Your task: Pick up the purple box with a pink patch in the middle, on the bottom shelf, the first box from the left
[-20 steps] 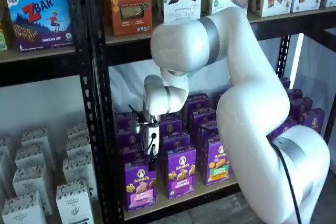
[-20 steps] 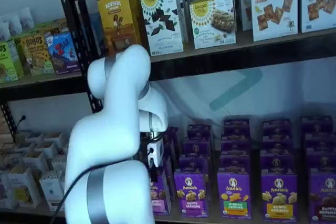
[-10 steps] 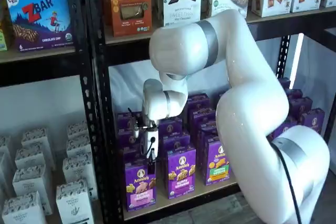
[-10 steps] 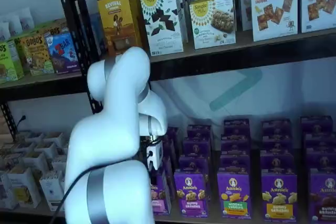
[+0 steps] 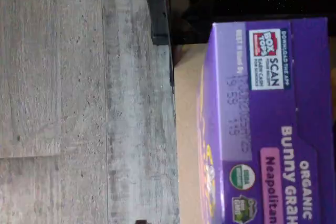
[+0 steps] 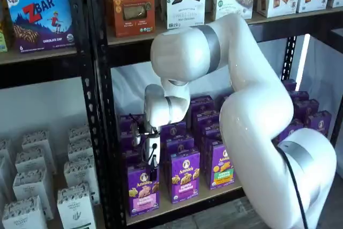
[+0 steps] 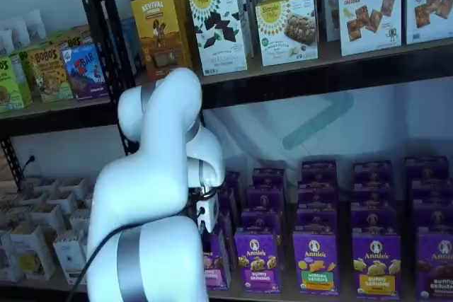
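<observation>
The purple box [image 6: 143,191] stands upright at the left front of the bottom shelf [image 6: 187,202], with a rabbit logo and a pale pink panel. The arm partly hides it in a shelf view [image 7: 216,263]. The wrist view shows its top and a pink "Neapolitan" label [image 5: 268,129] on the pale wood board [image 5: 186,129]. My gripper [image 6: 153,173] hangs just above the box's top, white body over black fingers. It also shows in a shelf view [image 7: 206,231]. The fingers appear side-on, so I cannot tell whether there is a gap.
More purple boxes stand to the right, one with a magenta panel [image 6: 185,175] and one with a green panel [image 6: 221,165], with rows behind. A black rack post [image 6: 102,132] rises just left of the box. White boxes [image 6: 32,186] fill the left bay. Grey floor [image 5: 79,103] lies before the shelf.
The gripper has moved down and slightly left, closer to the top of the purple box. The boxes have not moved.
</observation>
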